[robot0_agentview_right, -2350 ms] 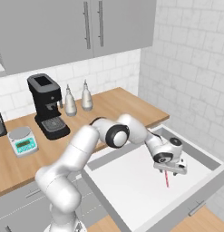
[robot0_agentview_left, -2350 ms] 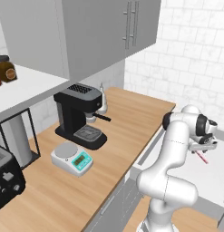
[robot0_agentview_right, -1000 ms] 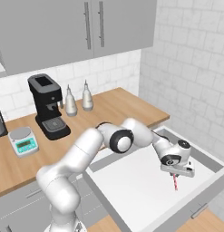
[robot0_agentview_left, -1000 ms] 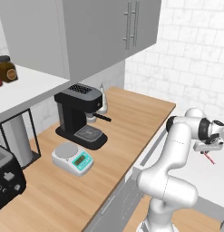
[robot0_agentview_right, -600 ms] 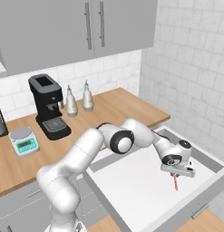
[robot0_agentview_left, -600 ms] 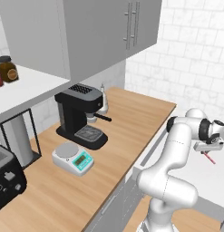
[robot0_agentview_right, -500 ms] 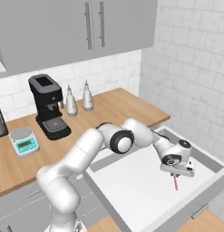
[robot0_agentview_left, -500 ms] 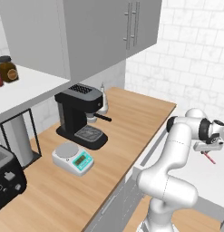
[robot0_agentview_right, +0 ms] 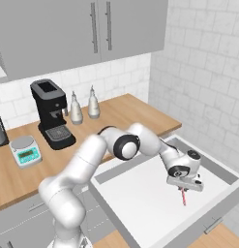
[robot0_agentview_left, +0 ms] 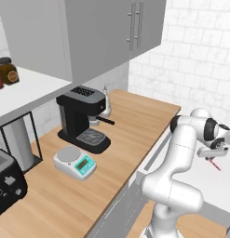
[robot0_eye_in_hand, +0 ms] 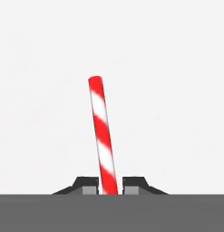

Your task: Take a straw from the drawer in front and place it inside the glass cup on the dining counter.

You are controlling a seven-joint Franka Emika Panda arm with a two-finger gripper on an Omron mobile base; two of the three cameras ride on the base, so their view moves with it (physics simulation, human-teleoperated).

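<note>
The tool [robot0_eye_in_hand: 110, 188] is clamped on the straw [robot0_eye_in_hand: 102, 136]: in the hand view its two dark tips press the red-and-white striped tube from either side, and the straw runs on past them, slightly tilted, over the pale drawer floor. In the right base view the tool [robot0_agentview_right: 184, 186] hangs over the pulled-out drawer [robot0_agentview_right: 140, 201], near its front right part, with the straw [robot0_agentview_right: 182, 197] pointing down from it, its lower end at or just above the floor. Compared with a couple of seconds ago, the hand has swung further out along the drawer, away from the table, and it has hardly shifted in the last half second. Beyond, the wooden table [robot0_agentview_right: 126, 114] carries the coffee machine [robot0_agentview_right: 51, 114], the scale [robot0_agentview_right: 24, 149] and two bottles [robot0_agentview_right: 84, 107], all unmoved.
</note>
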